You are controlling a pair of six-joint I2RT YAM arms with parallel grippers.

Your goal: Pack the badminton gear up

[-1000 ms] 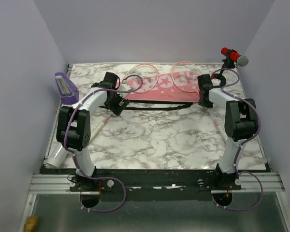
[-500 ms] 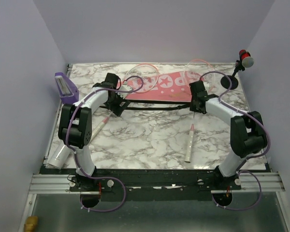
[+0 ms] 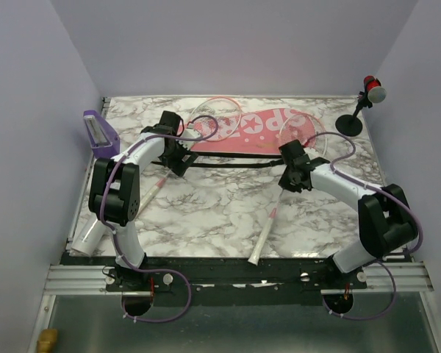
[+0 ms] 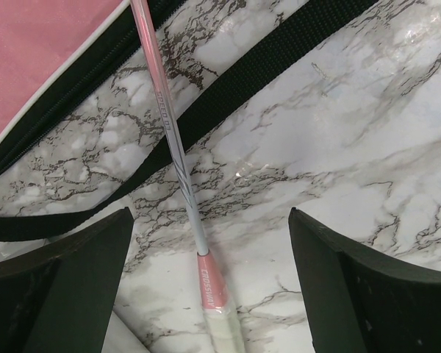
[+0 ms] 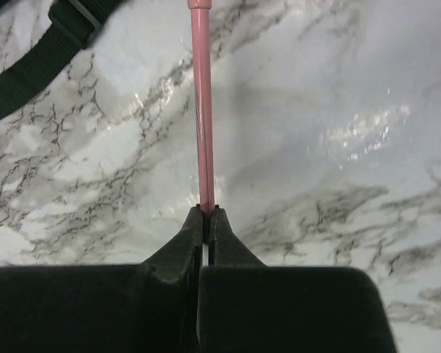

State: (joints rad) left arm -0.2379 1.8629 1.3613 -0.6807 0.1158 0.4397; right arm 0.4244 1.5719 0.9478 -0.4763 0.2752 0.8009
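The pink-and-black racket bag (image 3: 246,132) lies across the back of the table, its black strap (image 3: 235,163) in front of it. My right gripper (image 3: 291,175) is shut on the thin pink shaft (image 5: 202,110) of one racket (image 3: 268,217). That racket's head is over the bag's right end and its white handle points at the front edge. My left gripper (image 3: 178,158) is open, its jaws either side of the second racket's shaft (image 4: 178,158), just above its pink cone (image 4: 212,283). The white tube (image 3: 88,235) lies at the front left. The shuttlecock is out of view.
A purple box (image 3: 99,132) stands at the back left edge. A red-and-grey microphone (image 3: 373,88) on a black stand (image 3: 350,123) is at the back right corner. The bag's strap (image 5: 59,51) crosses the marble beside the right gripper.
My right gripper has moved left and toward the front with the racket, swinging its handle down to the front edge. The left arm has not moved.
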